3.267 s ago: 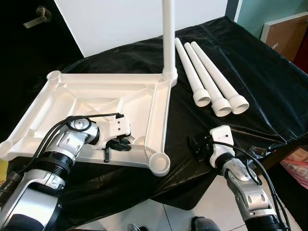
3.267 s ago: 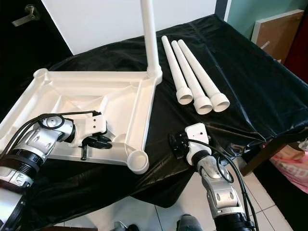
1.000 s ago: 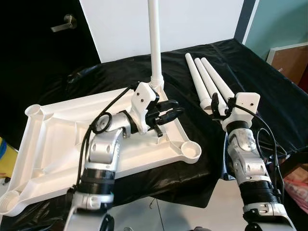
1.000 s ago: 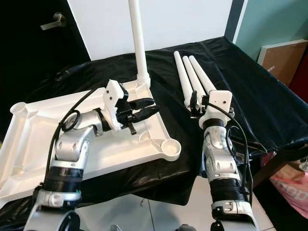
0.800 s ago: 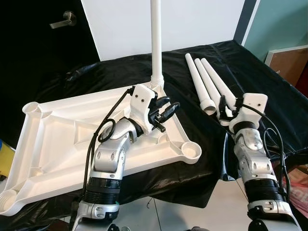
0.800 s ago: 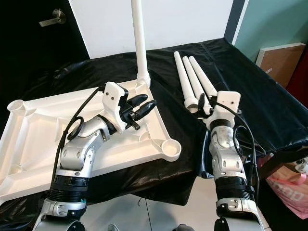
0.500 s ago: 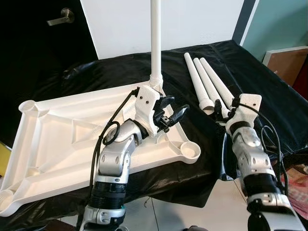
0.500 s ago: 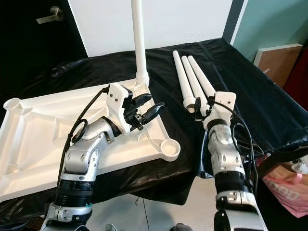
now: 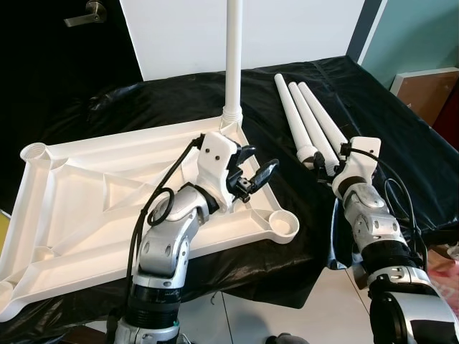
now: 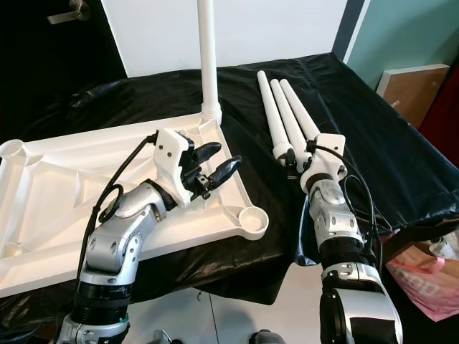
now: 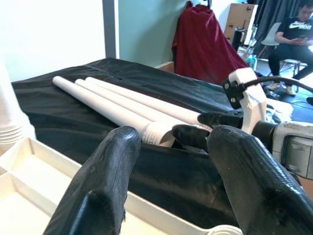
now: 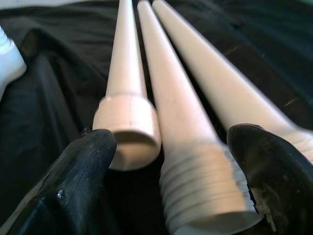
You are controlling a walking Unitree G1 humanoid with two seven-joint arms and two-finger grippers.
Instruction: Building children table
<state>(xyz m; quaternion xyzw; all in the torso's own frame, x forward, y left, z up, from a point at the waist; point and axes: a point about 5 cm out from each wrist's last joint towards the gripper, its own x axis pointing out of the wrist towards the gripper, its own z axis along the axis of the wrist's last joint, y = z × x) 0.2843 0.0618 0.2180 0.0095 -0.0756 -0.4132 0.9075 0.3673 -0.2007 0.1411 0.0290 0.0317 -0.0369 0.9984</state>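
Three loose white table legs (image 9: pixel 308 122) lay side by side on a black cloth (image 9: pixel 401 136) that covered the work surface, their wide threaded ends turned toward the robot, while a fourth leg (image 9: pixel 233 57) stood upright, screwed into the far corner socket of the upturned white tabletop (image 9: pixel 86 208) just beside them. The tabletop rested underside up on the same cloth, an empty round socket (image 9: pixel 285 225) showing at its near right corner. The right gripper (image 12: pixel 171 161) had its two black fingers spread wide on either side of the threaded end of the middle loose leg (image 12: pixel 181 117), gripping nothing; the pictures did not make clear whether the fingers touched the neighbouring legs. The left gripper (image 9: pixel 252 172) hovered over the tabletop's right-hand edge near the standing leg, its fingers likewise parted and empty, pointing across toward the loose legs. Behind the table stood a white wall panel (image 9: pixel 186 36) and a dark door with a lever handle (image 9: pixel 80 16). In the left wrist view a seated person (image 11: pixel 293 29) showed in the background, beside a dark red cloth (image 11: pixel 205 49) draped over something
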